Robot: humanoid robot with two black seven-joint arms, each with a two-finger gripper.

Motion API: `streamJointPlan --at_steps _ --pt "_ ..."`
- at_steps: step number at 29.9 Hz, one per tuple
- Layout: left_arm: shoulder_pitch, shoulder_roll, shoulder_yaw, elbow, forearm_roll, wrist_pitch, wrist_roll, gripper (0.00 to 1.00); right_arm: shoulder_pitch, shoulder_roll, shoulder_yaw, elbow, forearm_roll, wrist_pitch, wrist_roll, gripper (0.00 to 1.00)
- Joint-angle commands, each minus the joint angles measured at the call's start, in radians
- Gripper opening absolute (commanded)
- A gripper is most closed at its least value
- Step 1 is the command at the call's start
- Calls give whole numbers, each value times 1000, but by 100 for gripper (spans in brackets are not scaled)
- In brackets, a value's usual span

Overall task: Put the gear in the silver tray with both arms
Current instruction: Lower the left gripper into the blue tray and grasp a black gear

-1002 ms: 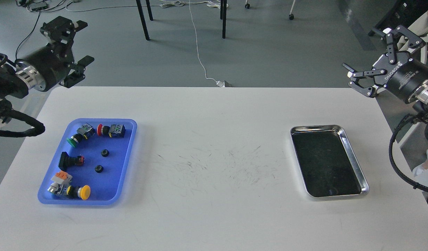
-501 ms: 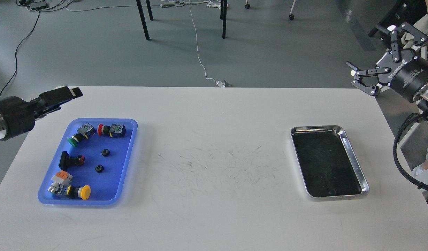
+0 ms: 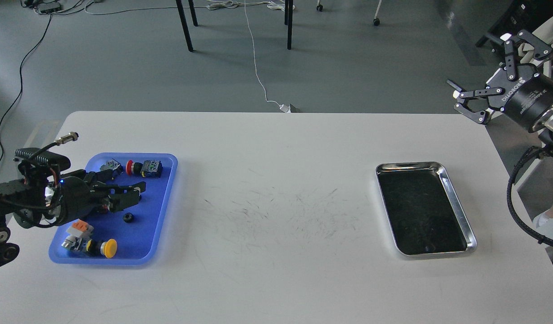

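Below the left tool [image 3: 134,191], widely parted over the blue tray [image 3: 166,202], a gear [image 3: 128,218] lay ungrasped; well below the wide-spread right tool [image 3: 479,78], the silver tray [image 3: 456,207] remained unfilled

White lettering reading "ROBOTIQ" is showing on the black body of the right gripper [image 3: 486,67], beyond the tabletop's far right corner. Nothing else legible is showing on other items.

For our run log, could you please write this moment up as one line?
left gripper: open, over blue tray, near a gear | right gripper: open, raised off-table | silver tray: no gear
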Motion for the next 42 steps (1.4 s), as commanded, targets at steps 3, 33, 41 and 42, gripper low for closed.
streamJointPlan --at_steps 3,33,41,42 --pt "32 -99 4 110 18 15 -2 96 0 1 -3 -1 0 0 0 99" --pt "60 -225 41 310 21 36 -11 38 -2 5 -14 -47 0 7 1 99" --pt "60 -220 39 312 20 35 -11 11 -2 16 -12 -59 0 9 1 99" --pt "58 -220 37 310 18 33 -12 11 0 16 -12 -59 0 9 1 99"
